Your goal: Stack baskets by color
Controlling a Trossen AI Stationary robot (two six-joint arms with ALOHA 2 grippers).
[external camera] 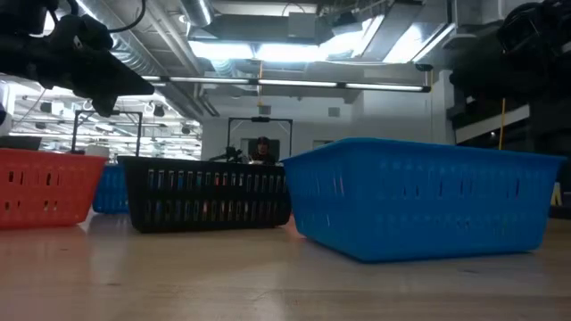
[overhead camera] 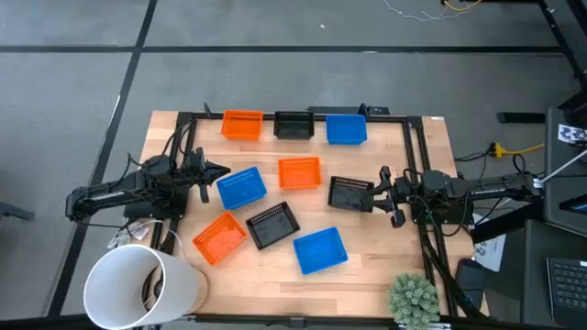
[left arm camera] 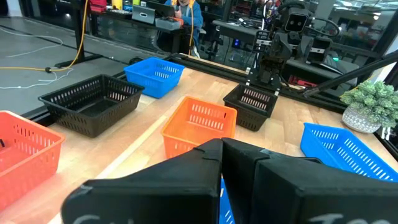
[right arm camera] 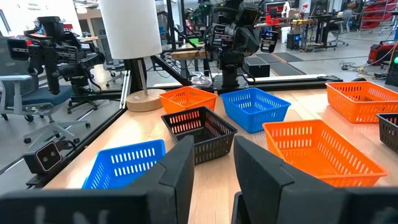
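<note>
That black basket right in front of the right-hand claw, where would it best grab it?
Probably by the rim of the wall nearest it. The black basket lies open side up just ahead of the right gripper, whose jaws stand open. Its thin mesh wall would fit between the fingers, one inside and one outside, coming down from above on the gripper's side.

The light wooden tabletop [overhead camera: 367, 275] stands on a grey floor [overhead camera: 275, 55] crossed by dark seam lines. Overhead, long fluorescent ceiling lights [external camera: 294, 85] run beside silver ventilation ducts [external camera: 169, 62]. A yellow cable [left arm camera: 62, 59] trails across the floor (looping loosely), and a grey office chair [right arm camera: 37, 109] waits beside the table.
</note>
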